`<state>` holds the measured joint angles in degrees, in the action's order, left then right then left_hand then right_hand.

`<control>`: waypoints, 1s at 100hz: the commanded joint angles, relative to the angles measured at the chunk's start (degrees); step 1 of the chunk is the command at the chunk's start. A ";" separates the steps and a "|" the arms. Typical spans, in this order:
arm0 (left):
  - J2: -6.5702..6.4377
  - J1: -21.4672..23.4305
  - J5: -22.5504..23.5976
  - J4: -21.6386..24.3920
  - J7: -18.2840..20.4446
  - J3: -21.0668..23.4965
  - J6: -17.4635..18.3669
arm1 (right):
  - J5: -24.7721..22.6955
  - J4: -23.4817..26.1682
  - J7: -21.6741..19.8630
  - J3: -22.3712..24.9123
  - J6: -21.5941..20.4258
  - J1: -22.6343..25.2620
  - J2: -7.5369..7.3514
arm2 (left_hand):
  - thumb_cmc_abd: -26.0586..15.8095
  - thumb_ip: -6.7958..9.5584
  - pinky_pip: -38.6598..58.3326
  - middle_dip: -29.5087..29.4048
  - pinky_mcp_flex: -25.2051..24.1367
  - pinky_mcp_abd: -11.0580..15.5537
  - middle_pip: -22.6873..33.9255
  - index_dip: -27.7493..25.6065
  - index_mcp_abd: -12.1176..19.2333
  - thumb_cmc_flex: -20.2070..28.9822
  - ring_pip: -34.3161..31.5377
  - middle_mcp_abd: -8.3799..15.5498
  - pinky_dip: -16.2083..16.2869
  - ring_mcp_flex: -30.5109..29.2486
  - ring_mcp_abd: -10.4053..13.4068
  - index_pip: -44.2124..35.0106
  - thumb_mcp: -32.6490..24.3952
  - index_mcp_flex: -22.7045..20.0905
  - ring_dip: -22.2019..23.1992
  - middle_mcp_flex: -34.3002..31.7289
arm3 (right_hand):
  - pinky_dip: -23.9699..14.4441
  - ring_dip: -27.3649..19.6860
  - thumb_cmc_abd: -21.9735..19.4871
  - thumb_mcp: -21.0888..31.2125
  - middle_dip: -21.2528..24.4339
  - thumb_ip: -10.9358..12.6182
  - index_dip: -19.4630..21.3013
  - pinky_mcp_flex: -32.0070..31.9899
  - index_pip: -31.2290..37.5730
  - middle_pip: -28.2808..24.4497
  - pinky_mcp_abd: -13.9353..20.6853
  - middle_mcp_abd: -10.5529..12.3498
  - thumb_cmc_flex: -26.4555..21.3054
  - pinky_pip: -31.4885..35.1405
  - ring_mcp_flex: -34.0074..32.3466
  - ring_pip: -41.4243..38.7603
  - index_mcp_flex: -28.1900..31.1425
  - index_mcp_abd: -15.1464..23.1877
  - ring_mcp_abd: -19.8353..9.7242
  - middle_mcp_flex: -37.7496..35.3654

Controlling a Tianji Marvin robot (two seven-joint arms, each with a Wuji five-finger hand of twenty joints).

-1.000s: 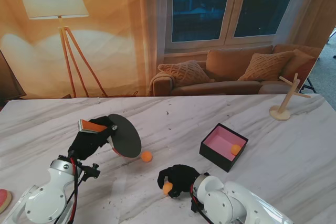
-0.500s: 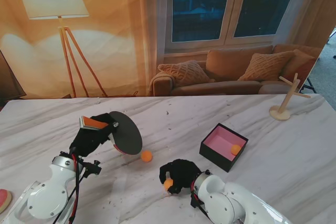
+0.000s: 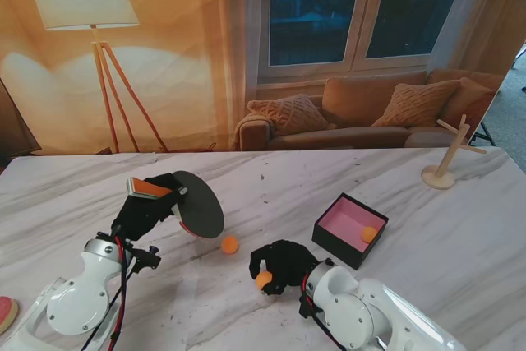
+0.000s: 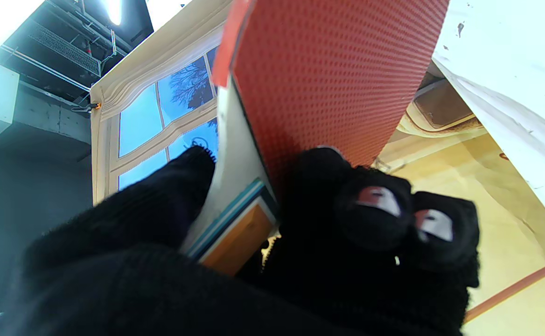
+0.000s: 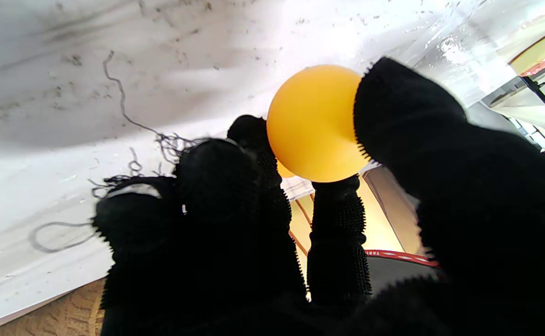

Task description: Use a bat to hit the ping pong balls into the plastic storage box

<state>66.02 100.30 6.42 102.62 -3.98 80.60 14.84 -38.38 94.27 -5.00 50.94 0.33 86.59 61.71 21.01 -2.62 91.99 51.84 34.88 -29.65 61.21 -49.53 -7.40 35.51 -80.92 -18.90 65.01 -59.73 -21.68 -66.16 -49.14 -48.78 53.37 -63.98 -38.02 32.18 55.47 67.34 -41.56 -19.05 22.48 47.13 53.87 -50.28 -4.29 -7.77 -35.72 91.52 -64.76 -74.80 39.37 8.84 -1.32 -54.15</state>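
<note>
My left hand is shut on the orange handle of a ping pong bat, its black face tilted up over the table; the left wrist view shows the red pimpled face between my gloved fingers. One orange ball lies on the marble just right of the bat. My right hand pinches a second orange ball, seen large in the right wrist view. The black storage box with a pink floor sits to the right, a third ball inside it.
A wooden peg stand rises at the far right of the marble table. A pink round object peeks in at the near left edge. Dark threads hang from my right glove.
Both hands have crept slightly farther from me. The bat has shifted a little right, toward the loose ball. My right hand has carried its ball a bit farther up the table.
</note>
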 commanded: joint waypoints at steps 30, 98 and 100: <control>0.36 -3.45 -1.35 -2.62 1.35 -1.82 -1.49 | 0.49 2.98 -2.13 3.25 -1.69 -1.24 -0.04 | -2.53 0.48 1.94 0.59 -0.29 5.41 -0.93 -1.08 -2.00 1.17 -1.44 2.28 -2.60 -2.16 -0.96 -3.30 -0.76 -2.54 -0.19 -0.76 | 0.84 0.30 -2.82 10.80 -1.09 1.91 2.96 0.47 12.08 -3.23 -1.07 1.99 -3.29 4.24 -1.16 -0.17 9.88 0.41 -2.14 -4.50; 0.80 -8.37 -5.85 -5.90 2.75 -6.40 -3.69 | -0.56 8.22 -0.98 10.81 -1.85 -2.18 0.47 | -2.55 0.55 1.97 0.65 -0.26 5.40 -0.76 -1.13 -2.05 1.17 -1.56 2.26 -2.61 -2.17 -0.90 -3.43 -0.67 -2.50 -0.16 -0.72 | 1.07 0.53 -3.76 10.13 -1.62 1.94 3.30 0.17 11.98 -3.04 -0.77 2.21 -3.38 4.10 -0.90 -0.01 10.82 0.98 -2.48 -4.55; 0.85 -8.57 -6.10 -6.03 2.72 -6.62 -3.78 | -0.61 8.35 -0.92 11.07 -1.79 -2.22 0.49 | -2.65 0.56 2.00 0.65 -0.23 5.41 -0.75 -1.13 -2.06 1.18 -1.58 2.28 -2.60 -2.21 -0.87 -3.44 -0.68 -2.52 -0.16 -0.73 | 1.07 0.54 -3.78 10.11 -1.63 1.95 3.32 0.17 11.99 -3.04 -0.77 2.21 -3.41 4.10 -0.90 0.00 10.91 0.98 -2.49 -4.56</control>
<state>66.20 92.41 0.65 96.91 -1.99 74.58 11.52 -38.82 101.72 -5.59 61.21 -1.95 84.79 62.14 21.01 -2.62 91.99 51.84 34.87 -29.65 61.20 -49.53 -7.40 35.51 -80.91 -18.90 64.99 -59.73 -21.68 -66.17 -49.14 -48.78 53.37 -63.98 -37.79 32.19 55.49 67.35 -41.71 -19.05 22.44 47.14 53.78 -50.28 -4.47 -7.88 -35.43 92.09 -65.22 -74.80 40.15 8.82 -1.04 -54.73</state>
